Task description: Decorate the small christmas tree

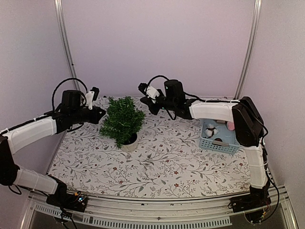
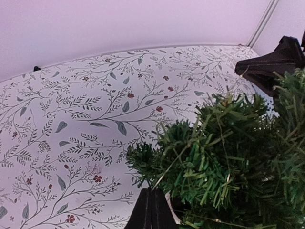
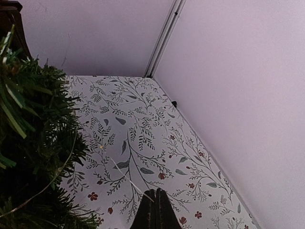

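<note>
Small christmas tree [image 1: 122,120] stands left of bench centre; my left pincer [image 2: 151,210] and right pincer [image 3: 153,210] flank it, jaws pressed together.

Basket [image 1: 217,146] contents too small, perhaps ornaments; pot [image 1: 129,142] mostly under tree [image 1: 123,119].

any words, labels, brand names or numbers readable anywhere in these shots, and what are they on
None can be read in any view.
The small tree, its white pot and the blue basket show no lettering.
The flowered table cover bears only leaves and blossoms, no signs.
</note>
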`<state>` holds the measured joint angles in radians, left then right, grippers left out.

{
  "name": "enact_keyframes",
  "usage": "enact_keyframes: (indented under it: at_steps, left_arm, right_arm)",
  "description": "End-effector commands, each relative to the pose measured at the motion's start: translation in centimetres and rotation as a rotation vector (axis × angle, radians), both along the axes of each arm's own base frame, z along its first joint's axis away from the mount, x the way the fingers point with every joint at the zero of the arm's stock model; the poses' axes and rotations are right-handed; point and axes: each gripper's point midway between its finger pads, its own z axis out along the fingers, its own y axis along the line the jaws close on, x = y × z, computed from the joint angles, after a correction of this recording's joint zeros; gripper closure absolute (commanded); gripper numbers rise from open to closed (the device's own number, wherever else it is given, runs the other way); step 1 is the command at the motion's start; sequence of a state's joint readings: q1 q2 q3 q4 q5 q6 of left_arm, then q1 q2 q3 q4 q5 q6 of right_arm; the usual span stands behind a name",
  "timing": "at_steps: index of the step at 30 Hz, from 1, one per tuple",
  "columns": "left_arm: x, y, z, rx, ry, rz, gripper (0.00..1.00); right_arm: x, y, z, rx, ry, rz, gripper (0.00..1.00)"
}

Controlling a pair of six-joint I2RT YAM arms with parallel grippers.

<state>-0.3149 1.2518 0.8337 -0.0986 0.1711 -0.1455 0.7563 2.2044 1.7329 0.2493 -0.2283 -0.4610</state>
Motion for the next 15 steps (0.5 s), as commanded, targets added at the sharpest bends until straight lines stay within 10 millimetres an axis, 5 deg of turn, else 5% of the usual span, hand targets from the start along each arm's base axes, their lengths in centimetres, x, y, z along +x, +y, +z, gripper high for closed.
enact_keyframes:
  at_steps: [1,8,15]
  left_arm:
    - [0.8,0.3,1.3,-0.015,-0.018,0.016,1.0]
    - [0.9,0.2,0.9,0.004,-0.001,0.008,1.0]
    - [0.6,-0.1,-0.1,0.0,0.025,-0.014,1.0]
  right_arm:
    - [-0.8,0.4,-0.9,0.04,0.096,0.079,1.0]
    - [-0.7,0.6,-2.2,0.029,0.156,0.094,1.0]
    - [-0.1,-2.7,-4.4,0.043,0.305,0.055,1.0]
